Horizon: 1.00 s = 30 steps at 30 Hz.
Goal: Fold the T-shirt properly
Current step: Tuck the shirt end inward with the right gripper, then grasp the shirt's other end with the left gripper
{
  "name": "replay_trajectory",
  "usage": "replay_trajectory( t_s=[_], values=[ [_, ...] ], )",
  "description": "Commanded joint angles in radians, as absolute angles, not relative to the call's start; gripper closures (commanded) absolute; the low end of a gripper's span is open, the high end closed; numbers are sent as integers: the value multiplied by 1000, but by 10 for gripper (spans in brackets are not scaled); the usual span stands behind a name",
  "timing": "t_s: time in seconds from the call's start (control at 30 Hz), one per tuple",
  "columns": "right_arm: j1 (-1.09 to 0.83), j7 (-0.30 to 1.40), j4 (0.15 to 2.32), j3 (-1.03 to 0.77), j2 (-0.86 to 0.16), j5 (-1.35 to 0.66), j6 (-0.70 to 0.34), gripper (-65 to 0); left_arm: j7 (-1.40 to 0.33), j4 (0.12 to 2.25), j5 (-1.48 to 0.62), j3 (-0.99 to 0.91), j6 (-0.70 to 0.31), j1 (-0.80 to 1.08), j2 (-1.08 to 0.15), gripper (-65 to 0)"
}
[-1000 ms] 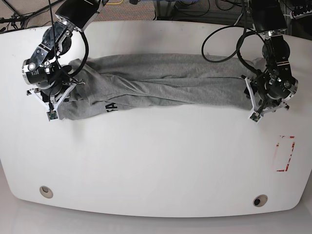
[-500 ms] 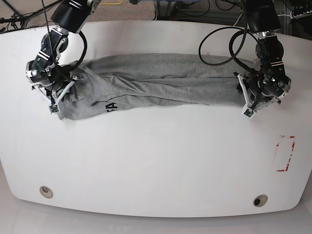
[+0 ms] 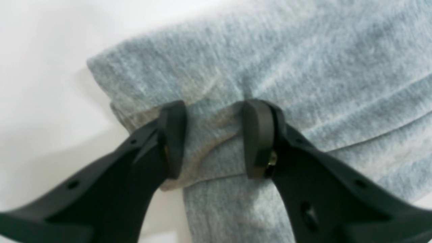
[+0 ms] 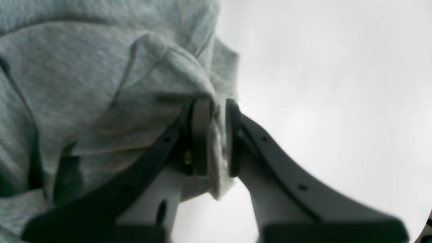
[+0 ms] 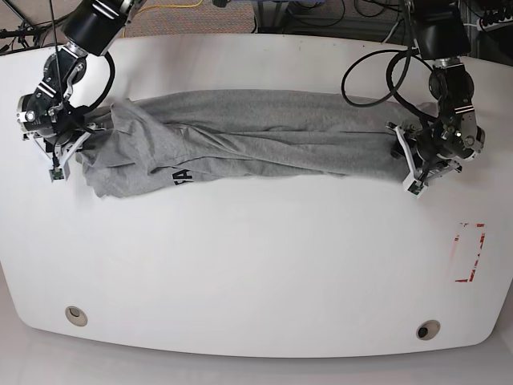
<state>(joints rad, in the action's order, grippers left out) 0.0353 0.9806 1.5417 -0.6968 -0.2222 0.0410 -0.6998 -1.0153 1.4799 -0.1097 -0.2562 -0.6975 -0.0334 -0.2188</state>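
Lying stretched across white table point(image 5: 256, 265), base view: grey T-shirt point(image 5: 256, 136), wrinkly long band, black lettering near one end.
Left wrist: left gripper point(image 3: 214, 138) jaws parted over bunched shirt edge.
Right wrist: right gripper point(image 4: 214, 135) jaws narrow, clamping thin fold.

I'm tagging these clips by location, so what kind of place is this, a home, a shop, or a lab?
Most likely a robotics lab or test bench. A bare white table carries only a T-shirt, the arms trail exposed black cables, more cords lie on the floor beyond the far edge, and a red tape outline marks a spot.
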Motion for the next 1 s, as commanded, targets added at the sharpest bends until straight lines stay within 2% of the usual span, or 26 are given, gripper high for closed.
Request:
replay_trajectory(
  t_s=[0.0, 0.37, 0.63, 0.73, 0.9, 0.97],
  values=[
    [53, 987, 1604, -702, -237, 35, -698, -79, -1066, 1469, -53, -252, -698, -24, -219, -261],
    [82, 1153, 1844, -688, -140, 35, -698, -79, -1073, 1626, -56, -255, -698, -42, -214, -261],
    [88, 1182, 1874, -590, -71, 42, -698, -76, -1162, 1701, -61, -271, -698, -101, -185, -265],
    [87, 1182, 1873, -582, -51, 44, -698, -76, -1207, 1716, -84, -325, -698, -113, -177, -332],
    [74, 1182, 1871, -575, -42, 44, -698, -76, -1267, 1709, -213, -473, -698, -113, -177, -514],
    [70, 1182, 1871, -575, -42, 44, -698, -76, -1291, 1698, -277, -538, -698, -108, -180, -543]
  ],
)
